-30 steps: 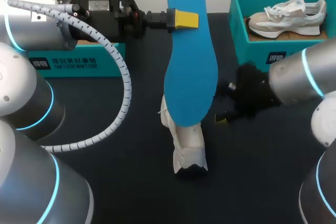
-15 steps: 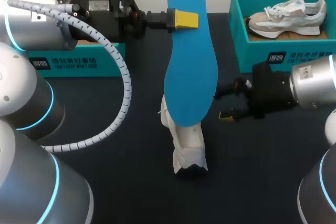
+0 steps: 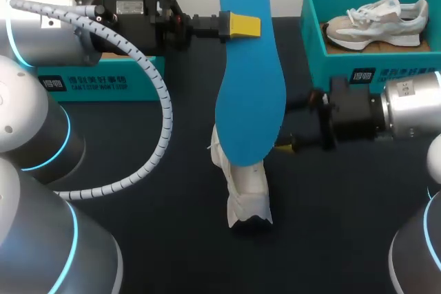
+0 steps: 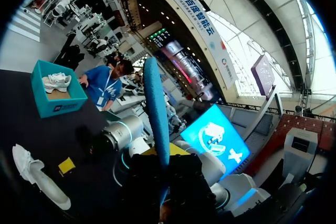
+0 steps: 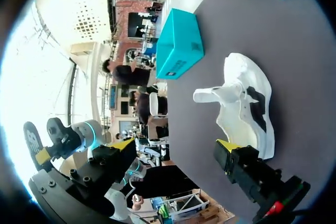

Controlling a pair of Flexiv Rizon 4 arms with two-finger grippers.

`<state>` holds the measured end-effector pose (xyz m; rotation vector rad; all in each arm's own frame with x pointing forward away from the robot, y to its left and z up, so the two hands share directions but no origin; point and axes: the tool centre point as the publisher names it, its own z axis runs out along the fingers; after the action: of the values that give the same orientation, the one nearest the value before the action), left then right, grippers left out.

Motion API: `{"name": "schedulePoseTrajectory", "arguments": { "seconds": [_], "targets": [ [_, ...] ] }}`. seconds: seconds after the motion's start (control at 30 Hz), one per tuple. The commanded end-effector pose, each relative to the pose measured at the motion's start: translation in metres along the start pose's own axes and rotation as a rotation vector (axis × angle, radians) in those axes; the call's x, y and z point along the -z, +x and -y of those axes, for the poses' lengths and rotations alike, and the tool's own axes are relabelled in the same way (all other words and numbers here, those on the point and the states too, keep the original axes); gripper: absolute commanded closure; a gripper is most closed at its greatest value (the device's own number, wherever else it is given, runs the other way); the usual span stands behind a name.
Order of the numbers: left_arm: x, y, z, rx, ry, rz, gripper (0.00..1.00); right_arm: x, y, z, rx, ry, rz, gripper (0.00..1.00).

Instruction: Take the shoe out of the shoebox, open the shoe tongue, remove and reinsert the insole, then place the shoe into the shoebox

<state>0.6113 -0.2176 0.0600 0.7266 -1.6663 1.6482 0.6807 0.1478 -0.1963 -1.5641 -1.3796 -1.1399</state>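
My left gripper (image 3: pixel 241 25) is shut on a blue insole (image 3: pixel 251 74) and holds it high above the table's middle. In the left wrist view the insole (image 4: pixel 156 108) stands on edge between the fingers. A white shoe (image 3: pixel 247 187) lies on the dark table below it, partly hidden by the insole. My right gripper (image 3: pixel 288 125) is open just right of the shoe and points at it. In the right wrist view the shoe (image 5: pixel 244 106) lies ahead of the open gripper (image 5: pixel 176 145), its tongue pulled out.
A teal shoebox (image 3: pixel 372 77) at the back right holds another pale shoe (image 3: pixel 375 22). A second teal box (image 3: pixel 89 84) lies at the back left under my left arm. The left arm's cable loops over the table's left half.
My right arm has turned its wrist and raised its open gripper a little. The left arm and the insole have not moved.
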Motion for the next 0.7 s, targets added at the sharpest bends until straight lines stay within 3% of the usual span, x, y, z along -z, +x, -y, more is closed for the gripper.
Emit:
{"name": "schedulePoseTrajectory", "arguments": {
  "seconds": [0.03, 0.27, 0.43, 0.57, 0.7],
  "targets": [
    [-0.001, -0.001, -0.001, 0.000, 0.002, -0.001, 1.00, -0.001, 0.011, -0.010, 0.030, -0.003, -0.049, 0.00],
    [-0.001, -0.001, -0.001, 0.000, 0.002, -0.001, 1.00, 0.004, 0.029, -0.018, 0.106, 0.009, -0.115, 0.00],
    [-0.001, -0.001, -0.001, 0.000, 0.002, -0.001, 1.00, 0.002, 0.045, -0.019, 0.075, -0.003, -0.148, 0.00],
    [-0.001, -0.001, -0.001, 0.000, 0.002, -0.001, 1.00, 0.005, 0.059, -0.021, 0.079, -0.027, -0.117, 0.00],
    [-0.001, -0.001, -0.001, 0.000, 0.002, -0.001, 1.00, 0.005, 0.059, -0.021, 0.079, -0.027, -0.117, 0.00]
  ]
}}
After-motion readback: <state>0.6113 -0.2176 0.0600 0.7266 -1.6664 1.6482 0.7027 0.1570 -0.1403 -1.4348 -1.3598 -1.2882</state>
